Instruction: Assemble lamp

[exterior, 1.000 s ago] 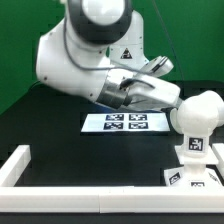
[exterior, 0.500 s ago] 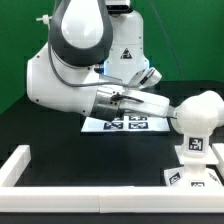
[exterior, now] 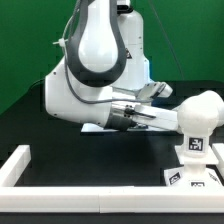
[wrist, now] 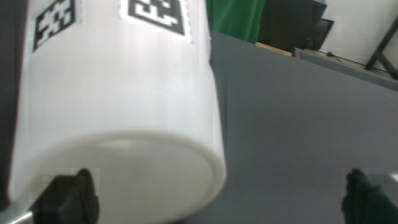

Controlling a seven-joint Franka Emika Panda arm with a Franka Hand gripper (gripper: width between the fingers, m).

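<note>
One lamp shade [wrist: 116,120] lies sideways between wide-open jaws, not gripped. Since a moment ago the arm [exterior: 100,90] swung toward the bulb [exterior: 198,112] on its base [exterior: 192,172], so grasping seems next.

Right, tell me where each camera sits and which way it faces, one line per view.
Exterior view: off the arm, facing the black table; shows the arm, the bulb on the base block, a border rail.
Wrist view: on the wrist, looking past two dark fingertips at a large tagged white part filling only the left of the gap.
Shared: the black table; I cannot match that white part across views.
</note>
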